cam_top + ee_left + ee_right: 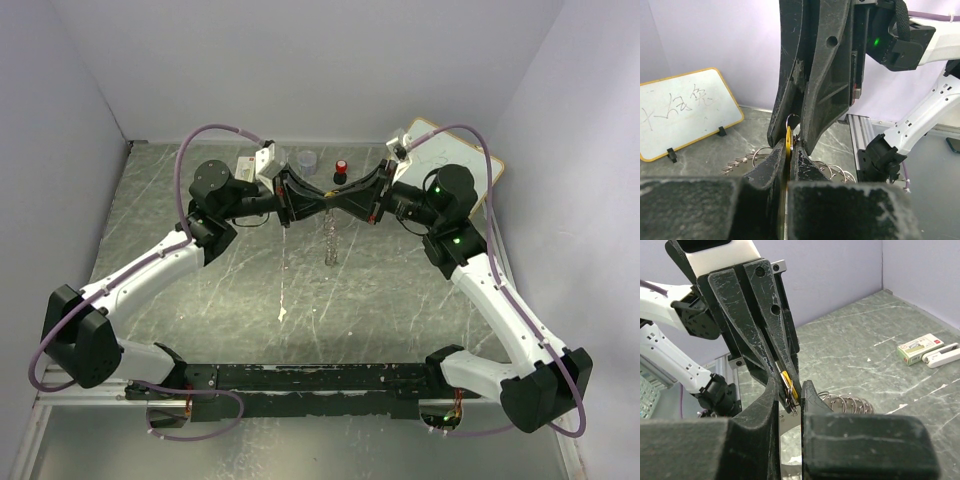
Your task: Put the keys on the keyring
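Note:
My left gripper (320, 204) is shut on the yellow-orange key (788, 144), which stands edge-on between its pads. My right gripper (343, 203) meets it tip to tip above the table's back middle. Its jaws stand nearly closed around a small ring of the keyring (791, 390), with the yellow key (788, 380) between them too. The rest of the keyring (330, 242) trails below both grippers. Its fringe of small rings shows in the right wrist view (850, 402) and the left wrist view (742, 162). The green key is out of view.
A framed whiteboard (452, 160) leans at the back right and also shows in the left wrist view (685, 112). A red-capped knob (341, 168) and a grey cup (307, 158) stand behind the grippers. A small box (917, 347) lies at the back left.

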Controlling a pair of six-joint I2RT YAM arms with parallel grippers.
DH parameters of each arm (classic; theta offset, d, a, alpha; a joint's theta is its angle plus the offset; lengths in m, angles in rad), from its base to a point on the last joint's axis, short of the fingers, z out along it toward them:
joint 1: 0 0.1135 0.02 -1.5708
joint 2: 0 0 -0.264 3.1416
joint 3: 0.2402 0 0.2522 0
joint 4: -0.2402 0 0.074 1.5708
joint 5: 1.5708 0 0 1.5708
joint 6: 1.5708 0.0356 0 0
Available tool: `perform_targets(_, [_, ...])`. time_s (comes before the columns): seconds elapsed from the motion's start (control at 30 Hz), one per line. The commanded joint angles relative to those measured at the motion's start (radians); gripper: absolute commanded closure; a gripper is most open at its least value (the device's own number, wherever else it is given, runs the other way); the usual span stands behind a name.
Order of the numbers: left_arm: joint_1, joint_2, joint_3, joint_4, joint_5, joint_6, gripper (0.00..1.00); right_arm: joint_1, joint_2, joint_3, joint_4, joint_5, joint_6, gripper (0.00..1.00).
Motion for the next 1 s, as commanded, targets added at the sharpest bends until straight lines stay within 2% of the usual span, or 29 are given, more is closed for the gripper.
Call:
perform_targets(0.0, [0.002,0.008,0.055,0.066,-0.021,0.02,0.93,0.009,-0.006,0.009,-0.027,0.012,0.01,1.0])
perform_targets(0.07, [0.002,0.01,0.056,0.063,-0.018,0.018,0.93,0.009,-0.01,0.008,-0.024,0.017,0.008,0.99])
perform_targets(0.2, [0.002,0.011,0.054,0.062,-0.008,0.012,0.93,0.009,-0.015,0.009,-0.012,0.021,0.015,0.75])
perform_targets(0.3, [0.002,0.009,0.05,0.063,-0.007,0.01,0.93,0.009,-0.019,0.007,-0.004,0.023,0.02,0.71])
perform_targets(0.37, [0.002,0.007,0.047,0.06,-0.005,0.009,0.93,0.009,-0.02,0.008,0.0,0.027,0.022,0.65])
perform_targets(0.63, [0.001,-0.003,0.03,0.05,-0.005,0.012,0.93,0.007,-0.051,-0.01,0.048,0.063,0.045,0.54])
perform_targets(0.97, [0.002,-0.013,0.012,0.072,0.005,-0.006,0.93,-0.004,-0.03,-0.018,0.099,0.047,0.087,0.53])
